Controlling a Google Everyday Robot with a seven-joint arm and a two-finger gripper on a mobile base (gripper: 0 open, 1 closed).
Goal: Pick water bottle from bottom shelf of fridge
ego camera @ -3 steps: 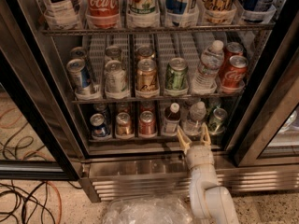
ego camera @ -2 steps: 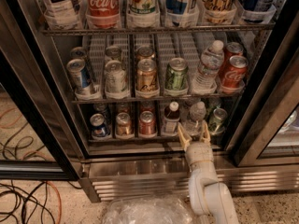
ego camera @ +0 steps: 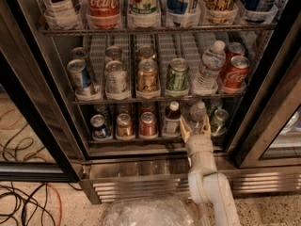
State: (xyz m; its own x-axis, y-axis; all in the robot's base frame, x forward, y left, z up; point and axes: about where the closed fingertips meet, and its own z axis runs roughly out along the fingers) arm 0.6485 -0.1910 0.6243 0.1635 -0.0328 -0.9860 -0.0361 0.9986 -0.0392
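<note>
The fridge [ego camera: 61,126] stands open, with wire racks of drinks. On the bottom shelf [ego camera: 131,141] the water bottle [ego camera: 198,111], small and clear with a white cap, stands in the lane second from the right. My gripper [ego camera: 195,126] reaches up from below at the shelf's front lip, directly in front of the bottle's lower part. Its tan fingers [ego camera: 184,128] are spread open, one on each side of the bottle's base. They hold nothing. The bottle's bottom is hidden behind my gripper.
A dark-liquid bottle with a white cap [ego camera: 172,118] stands just left of the water bottle, and a green can [ego camera: 218,121] just right. Three cans [ego camera: 124,125] fill the left lanes. A taller clear bottle [ego camera: 209,68] stands on the shelf above. Cables [ego camera: 23,197] lie on the floor at left.
My gripper has moved a little up and in towards the bottom shelf, so its open fingers now flank the water bottle's base. The cans have not moved.
</note>
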